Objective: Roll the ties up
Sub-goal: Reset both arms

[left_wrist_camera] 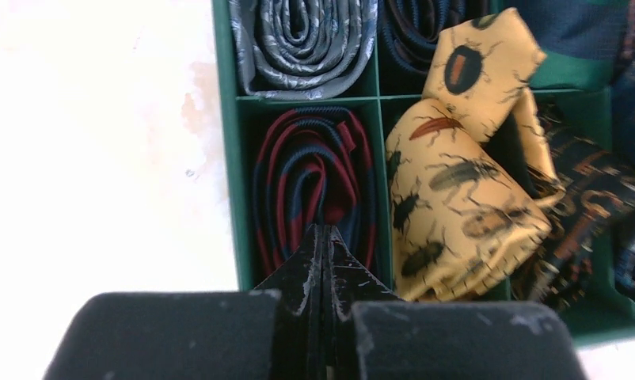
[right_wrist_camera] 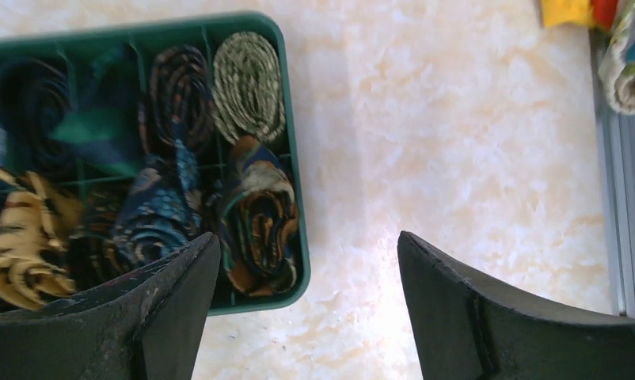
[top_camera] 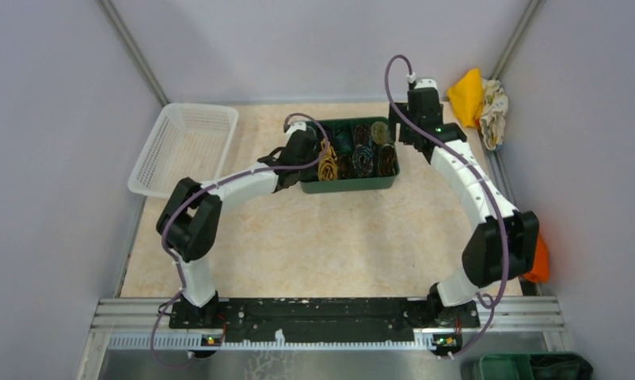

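Ties (top_camera: 362, 158) all in the tray (top_camera: 348, 187), mostly rolled. Right gripper (right_wrist_camera: 306, 241) over the tray's right rim, jaws apart, empty, beside the brown roll (right_wrist_camera: 259, 218). Left gripper (left_wrist_camera: 324, 261) over the tray's left end, jaws together, empty. Looks like the stowing stage. The gold tie (left_wrist_camera: 449, 206) sprawls over a divider and probably needs tucking next.

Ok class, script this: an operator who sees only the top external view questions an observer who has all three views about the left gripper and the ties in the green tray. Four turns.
Operator: From above I can't tell. Is the left gripper holding a tie?
Observer: No. The left wrist view shows the left gripper shut with nothing in it, its tips pointing at the red-and-navy striped roll.
Operator: And the gold tie beside that roll?
Observer: The gold tie is printed with beetles and lies in loose folds rather than a neat coil, with its end across a divider.
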{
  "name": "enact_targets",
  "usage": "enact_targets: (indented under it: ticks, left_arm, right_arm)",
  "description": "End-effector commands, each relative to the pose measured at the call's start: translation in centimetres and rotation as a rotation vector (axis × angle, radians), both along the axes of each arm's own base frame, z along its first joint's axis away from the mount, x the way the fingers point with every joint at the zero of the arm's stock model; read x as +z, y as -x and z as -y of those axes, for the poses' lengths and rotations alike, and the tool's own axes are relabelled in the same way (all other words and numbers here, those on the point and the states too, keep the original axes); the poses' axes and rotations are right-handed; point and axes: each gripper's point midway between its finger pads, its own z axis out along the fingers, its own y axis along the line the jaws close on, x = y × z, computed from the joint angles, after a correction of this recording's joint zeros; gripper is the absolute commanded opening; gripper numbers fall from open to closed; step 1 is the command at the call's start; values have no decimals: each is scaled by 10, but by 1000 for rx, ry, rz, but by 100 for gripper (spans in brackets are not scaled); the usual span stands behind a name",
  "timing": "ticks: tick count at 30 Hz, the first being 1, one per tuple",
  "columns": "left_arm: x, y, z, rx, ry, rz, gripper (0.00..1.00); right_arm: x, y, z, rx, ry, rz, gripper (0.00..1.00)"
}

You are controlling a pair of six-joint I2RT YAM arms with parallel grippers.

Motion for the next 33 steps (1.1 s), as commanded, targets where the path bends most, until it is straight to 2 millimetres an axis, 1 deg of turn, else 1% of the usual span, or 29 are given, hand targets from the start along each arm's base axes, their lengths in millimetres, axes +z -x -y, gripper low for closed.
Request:
enact_targets:
  ticks: [1, 4, 6, 7, 8, 11, 12, 15, 16, 19, 21, 25, 29, 33]
  left_arm:
    - [55, 11, -3, -36, 74, 59, 0]
    - [96, 22, 12, -123, 190, 115, 0]
    - [124, 34, 19, -175, 266, 153, 0]
    - [134, 42, 18, -191, 295, 168, 0]
    - [146, 49, 18, -204, 318, 195, 0]
    - [167, 75, 8, -223, 359, 260, 0]
    - [172, 84, 3, -222, 370, 276, 0]
    - [182, 105, -12, -210, 401, 306, 1]
    - [188, 111, -17, -206, 414, 322, 2]
    - [191, 121, -26, -198, 421, 335, 3]
    - [193, 124, -32, -187, 416, 339, 3]
    - [197, 128, -38, -180, 414, 348, 3]
    - [199, 128, -45, -160, 396, 361, 4]
    - [200, 128, -48, -153, 386, 370, 4]
  right_arm:
    - [50, 2, -7, -6, -105, 170, 82]
    - [47, 13, -17, 25, -149, 191, 82]
    - [46, 23, -23, 41, -184, 216, 82]
    - [48, 29, -29, 53, -221, 233, 82]
    - [46, 35, -32, 64, -245, 247, 82]
    - [51, 57, -43, 101, -356, 326, 82]
    - [60, 66, -45, 110, -396, 367, 82]
    - [68, 84, -46, 134, -436, 416, 82]
    - [70, 89, -45, 137, -440, 428, 82]
    - [75, 101, -39, 123, -455, 467, 82]
    - [77, 105, -36, 110, -458, 479, 82]
    - [80, 107, -35, 103, -469, 482, 82]
    - [82, 107, -35, 98, -472, 485, 82]
    - [80, 107, -32, 86, -458, 480, 82]
